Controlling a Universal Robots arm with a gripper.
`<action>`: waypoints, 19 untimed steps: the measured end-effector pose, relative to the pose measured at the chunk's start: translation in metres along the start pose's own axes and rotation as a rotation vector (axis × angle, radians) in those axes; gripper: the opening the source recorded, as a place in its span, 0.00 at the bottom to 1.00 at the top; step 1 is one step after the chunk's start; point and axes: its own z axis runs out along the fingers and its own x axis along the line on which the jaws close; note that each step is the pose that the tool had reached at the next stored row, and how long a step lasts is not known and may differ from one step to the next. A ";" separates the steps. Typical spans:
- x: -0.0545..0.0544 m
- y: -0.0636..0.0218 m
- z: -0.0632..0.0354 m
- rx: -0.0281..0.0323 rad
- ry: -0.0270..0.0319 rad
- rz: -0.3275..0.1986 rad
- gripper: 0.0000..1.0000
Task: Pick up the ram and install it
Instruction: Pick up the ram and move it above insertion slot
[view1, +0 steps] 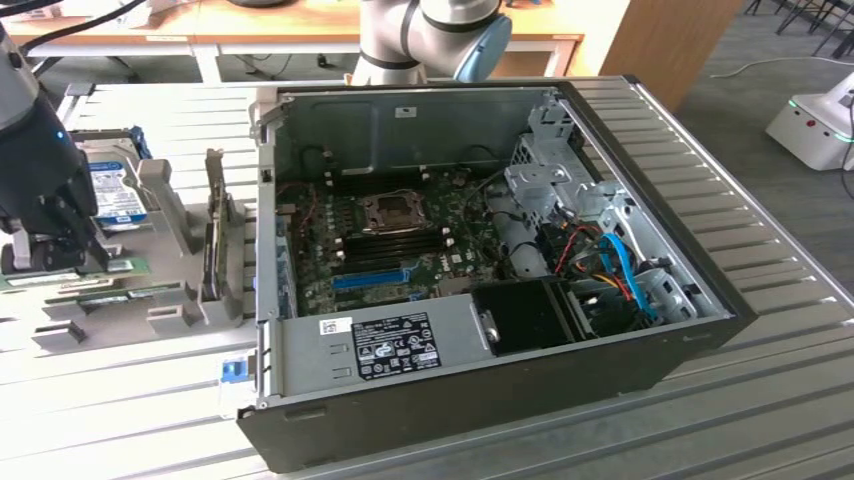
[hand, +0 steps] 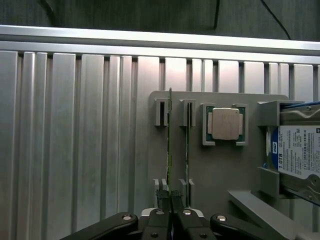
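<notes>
The arm (view1: 424, 35) shows its grey base joints, one blue-capped, at the top centre of the exterior view. Its dark wrist (view1: 34, 150) hangs along that frame's left edge, pointing straight down, with the claw (view1: 56, 258) low at middle left. In the wrist view the two black fingers (hand: 164, 199) stand pressed close, pinching the thin ram (hand: 170, 145) edge-on between them.

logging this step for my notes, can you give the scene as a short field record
fingers: shut on the ram
ram: on edge above the grey holder
neighbour slot: second stick
also on holder: cpu, hard drive
computer case: open, motherboard exposed
</notes>
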 end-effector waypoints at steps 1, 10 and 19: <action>0.000 0.0000 -0.0013 0.0001 0.0000 0.000 0.13; -0.001 0.0003 -0.0168 0.0001 -0.0001 0.000 0.13; -0.002 0.0007 -0.0353 0.0001 0.0025 0.000 0.13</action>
